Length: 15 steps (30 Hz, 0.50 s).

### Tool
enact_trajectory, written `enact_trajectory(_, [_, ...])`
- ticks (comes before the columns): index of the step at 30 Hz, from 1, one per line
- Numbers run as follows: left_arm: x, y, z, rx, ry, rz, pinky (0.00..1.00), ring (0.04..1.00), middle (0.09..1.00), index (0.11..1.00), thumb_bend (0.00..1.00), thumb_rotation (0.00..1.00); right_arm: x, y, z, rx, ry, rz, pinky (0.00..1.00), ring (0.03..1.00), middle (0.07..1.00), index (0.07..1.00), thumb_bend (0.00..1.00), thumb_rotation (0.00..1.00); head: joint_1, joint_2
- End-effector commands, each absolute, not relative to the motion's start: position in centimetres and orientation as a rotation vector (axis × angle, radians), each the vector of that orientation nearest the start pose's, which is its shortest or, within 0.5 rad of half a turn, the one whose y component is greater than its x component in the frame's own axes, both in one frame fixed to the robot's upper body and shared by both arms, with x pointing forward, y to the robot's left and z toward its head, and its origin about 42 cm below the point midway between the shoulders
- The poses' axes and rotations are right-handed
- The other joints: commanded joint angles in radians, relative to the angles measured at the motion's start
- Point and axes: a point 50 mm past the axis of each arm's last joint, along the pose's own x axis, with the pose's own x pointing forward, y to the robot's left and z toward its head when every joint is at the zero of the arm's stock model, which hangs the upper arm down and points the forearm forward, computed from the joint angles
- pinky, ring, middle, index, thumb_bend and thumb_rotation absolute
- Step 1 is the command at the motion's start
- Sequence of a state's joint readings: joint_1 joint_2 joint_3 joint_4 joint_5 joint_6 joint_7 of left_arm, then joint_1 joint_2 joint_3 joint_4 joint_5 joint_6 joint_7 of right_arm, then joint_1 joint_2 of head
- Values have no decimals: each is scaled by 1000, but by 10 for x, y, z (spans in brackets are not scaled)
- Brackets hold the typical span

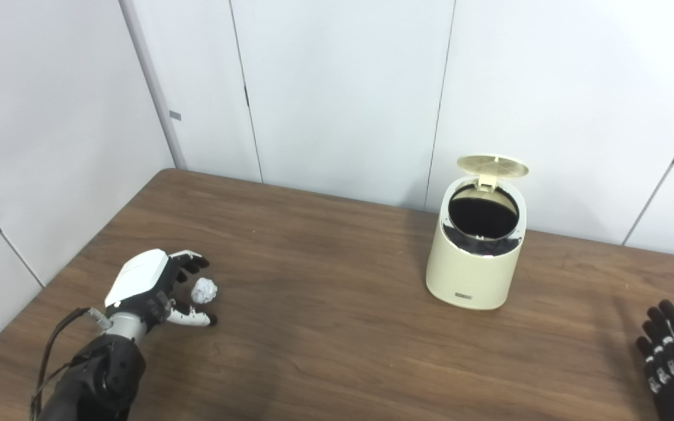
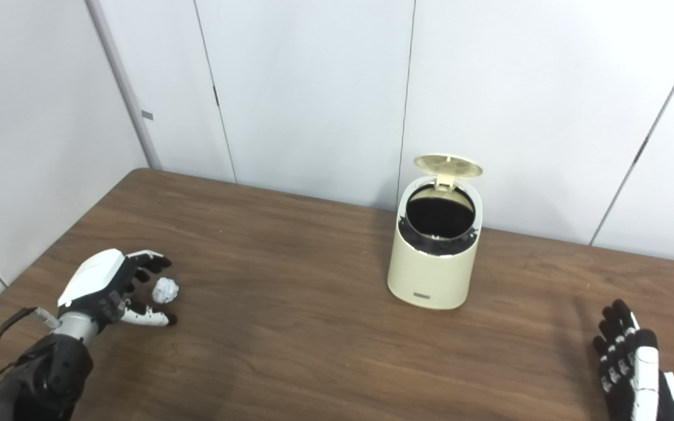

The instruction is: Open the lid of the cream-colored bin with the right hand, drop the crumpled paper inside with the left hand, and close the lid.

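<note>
- Paper first: the crumpled paper [image 1: 204, 290] sits on the counter [image 1: 325, 327] right inside the curl of the left hand [image 1: 158, 286], between fingers above and thumb below, and nothing looks pinched yet.
- The left hand is spread, cupped around the ball, fingers [image 1: 191, 261] just beyond it, thumb just on the near side. Whether any pad is touching the paper, I cannot tell.
- The step in hand, by my reading, is the pick-up: bring fingers and thumb together squarely on the ball's middle, low to the counter, so it doesn't squirt out sideways.
- A light squeeze should do; the paper looks soft and will give, so a firm wrap beats a fingertip nip.
- Out to the hand's right and farther back, well apart, stands the cream-colored bin [image 1: 477, 257], its lid [image 1: 492, 166] already tipped up at the back and the dark mouth wide open.
- Lift clear before travelling, then carry across and release directly over that opening, not over the rim.
- The right hand [image 2: 629, 365] waits far off at the near right edge, fingers apart, holding nothing, well clear of the bin.
</note>
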<state>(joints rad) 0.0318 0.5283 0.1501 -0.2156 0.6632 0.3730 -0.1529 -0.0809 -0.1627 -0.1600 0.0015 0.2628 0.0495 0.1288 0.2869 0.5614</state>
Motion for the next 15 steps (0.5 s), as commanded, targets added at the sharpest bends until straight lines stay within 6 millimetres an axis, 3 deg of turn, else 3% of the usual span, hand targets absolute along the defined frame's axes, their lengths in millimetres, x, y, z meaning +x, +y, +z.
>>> enact_trajectory(1, [275, 409, 207, 1164, 181, 285, 599, 704, 757, 753, 808, 47, 314, -299, 140, 101, -122, 23, 1000, 1000, 982, 985, 475, 1000, -1, 1])
enact_trajectory(11, [281, 407, 209, 1175, 227, 276, 567, 663, 712, 740, 788, 15, 311, -300, 136, 90, -106, 16, 1000, 1000, 992, 991, 491, 1000, -5, 4])
enact_trajectory(15, [283, 407, 210, 1186, 240, 260, 612, 698, 722, 732, 776, 9, 311, -300, 136, 106, -103, 23, 1000, 1000, 994, 996, 490, 1000, -9, 5])
